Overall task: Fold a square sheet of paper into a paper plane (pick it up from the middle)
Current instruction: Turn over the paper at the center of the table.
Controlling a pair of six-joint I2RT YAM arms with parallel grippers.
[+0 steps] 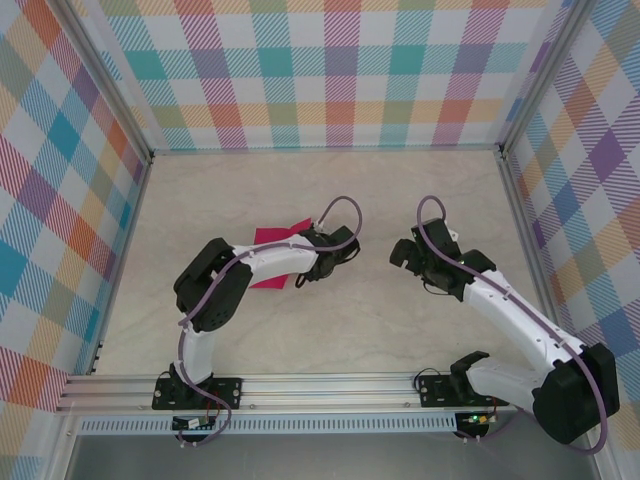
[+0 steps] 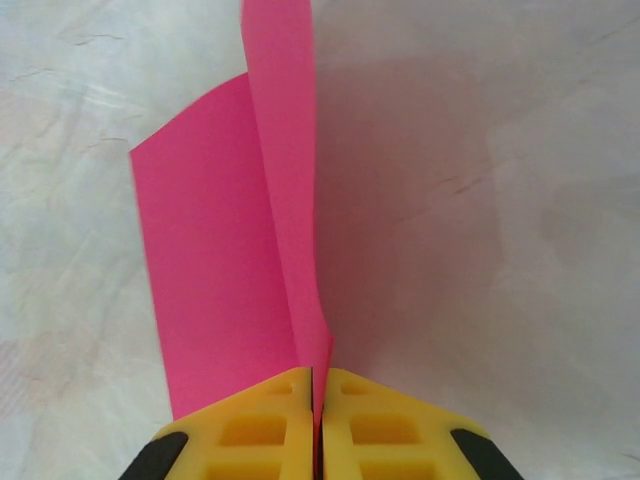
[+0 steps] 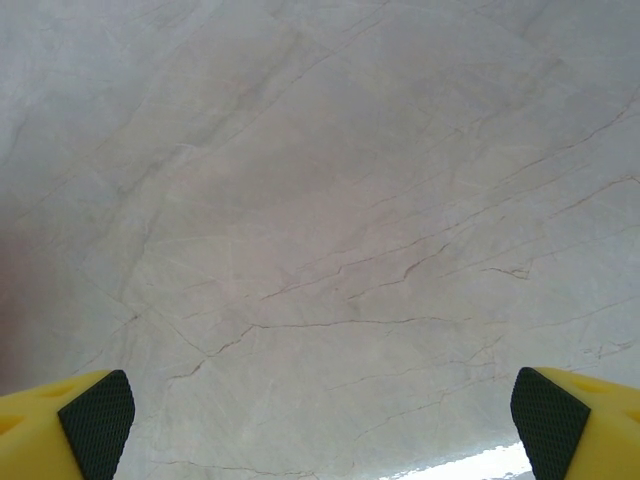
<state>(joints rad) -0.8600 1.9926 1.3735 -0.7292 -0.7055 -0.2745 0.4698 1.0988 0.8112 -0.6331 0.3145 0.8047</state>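
Yellow-tipped, the left end effector (image 2: 318, 390) is pinched tight on a raised fold of the pink sheet of paper (image 2: 220, 260), left of centre on the worktop (image 3: 320, 200). The right end effector (image 3: 320, 410) is spread wide and holds nothing.

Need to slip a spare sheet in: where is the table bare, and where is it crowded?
Bare: the far strip of table along the back wall; the centre gap between the left hand and the open right hand; the near stretch before the rail. Crowded: left of centre, where the left hand pinches the pink paper.
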